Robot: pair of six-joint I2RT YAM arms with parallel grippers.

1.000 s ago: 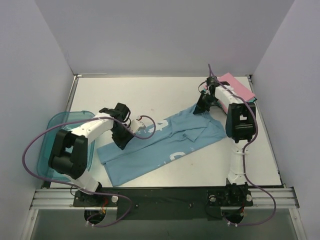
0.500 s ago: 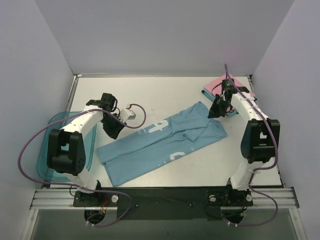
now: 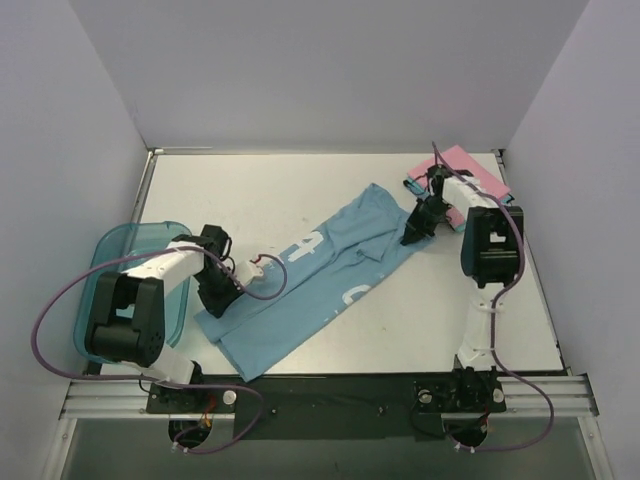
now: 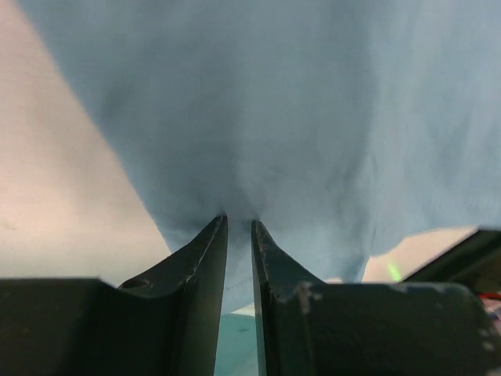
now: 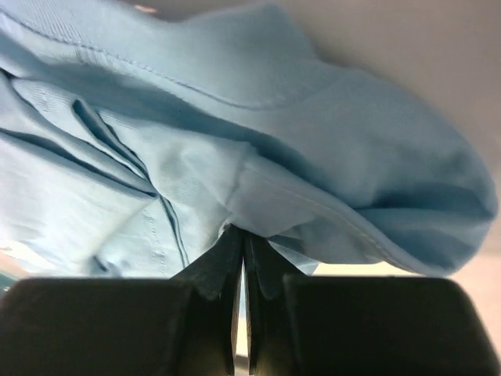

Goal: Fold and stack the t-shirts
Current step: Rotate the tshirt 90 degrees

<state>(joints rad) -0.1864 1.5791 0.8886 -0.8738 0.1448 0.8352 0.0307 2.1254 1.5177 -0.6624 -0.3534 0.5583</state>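
Observation:
A light blue t-shirt (image 3: 320,275) with white print lies diagonally across the middle of the table, partly folded lengthwise. My left gripper (image 3: 215,297) is slightly open on its lower-left edge; in the left wrist view the cloth (image 4: 258,117) shows between the fingers (image 4: 207,258). My right gripper (image 3: 412,232) is shut on its upper-right corner; in the right wrist view a bunched fold (image 5: 258,180) sits in the closed tips. A folded pink t-shirt (image 3: 470,172) lies at the far right, on a teal one (image 3: 413,186) whose edge shows.
A translucent teal plastic bin (image 3: 110,260) stands at the left edge, just beside the left arm. Grey walls close in the table on three sides. The arms' rail runs along the near edge.
Both grippers came down onto the blue shirt, the right one shut on it. The left moved toward the near-left end, the right slightly right and toward the near side. The shirt is now turned and shifted.

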